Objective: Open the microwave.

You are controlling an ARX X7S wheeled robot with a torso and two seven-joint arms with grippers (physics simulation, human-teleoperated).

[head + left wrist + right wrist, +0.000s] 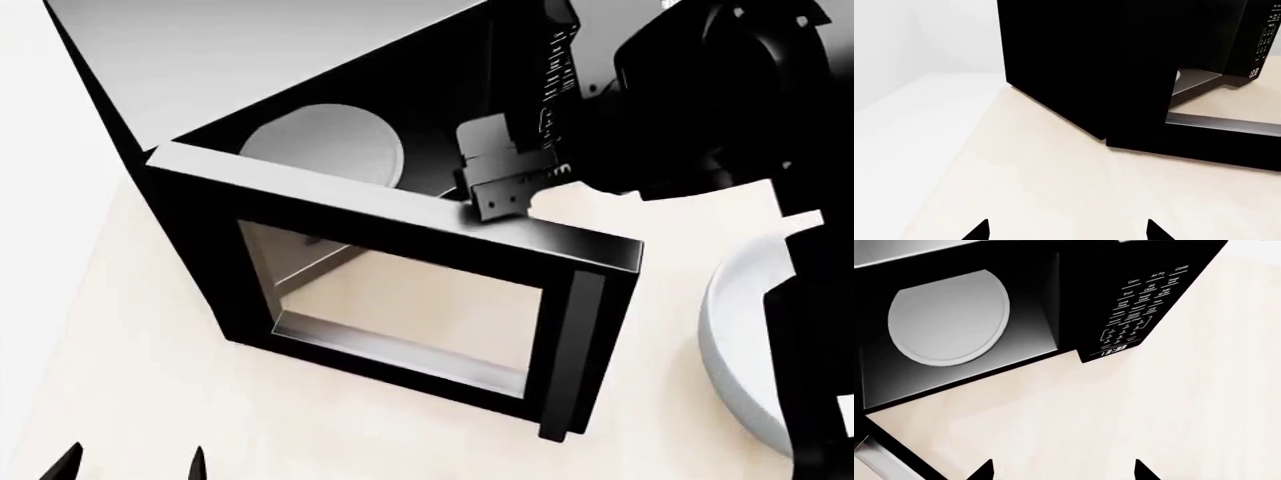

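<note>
The parted fingertips [981, 471] of both grippers showed, clamping nothing, before the microwave [334, 120] with its door [400, 300] swung open.

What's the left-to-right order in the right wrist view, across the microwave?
Turntable plate inside the open cavity → inner side wall of the cavity → keypad with the clock display at its lower end → bare tabletop.

Microwave [400, 230] black, top grey; turntable plate [949, 316] white; keypad [1141, 310] lettering white; counter [1121, 420] pale beige, perhaps faintly grained.
</note>
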